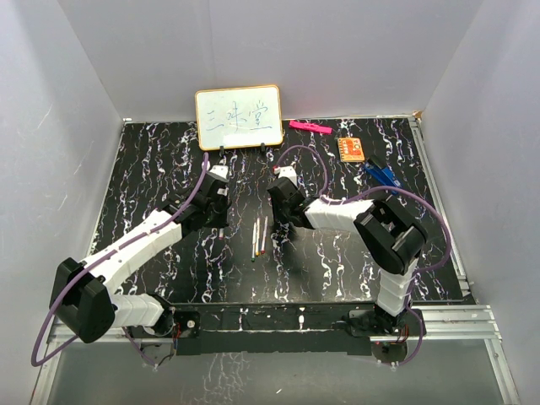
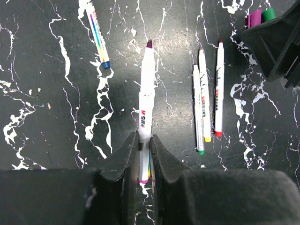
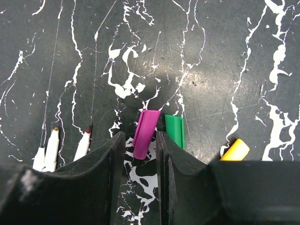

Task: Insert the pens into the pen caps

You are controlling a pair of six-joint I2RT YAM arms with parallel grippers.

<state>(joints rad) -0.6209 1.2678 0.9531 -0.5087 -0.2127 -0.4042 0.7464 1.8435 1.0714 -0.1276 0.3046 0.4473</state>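
Observation:
My left gripper (image 2: 144,140) is shut on a white pen (image 2: 147,89) with a dark purple tip that points away from me, well above the table. Three more pens lie side by side to its right, with green (image 2: 197,112), yellow (image 2: 204,98) and red (image 2: 219,89) ends. A fifth pen (image 2: 98,35) with a blue end lies at the far left. My right gripper (image 3: 140,138) is open, its jaws straddling a tilted purple cap (image 3: 145,131) on the table. A green cap (image 3: 175,130) lies just outside the right finger, and a yellow cap (image 3: 236,151) further right.
A small whiteboard (image 1: 239,116) stands at the back. A pink flat bar (image 1: 310,126), an orange board (image 1: 352,149) and a blue clip-like object (image 1: 382,174) lie at the back right. The three loose pens (image 1: 260,236) lie between the two grippers.

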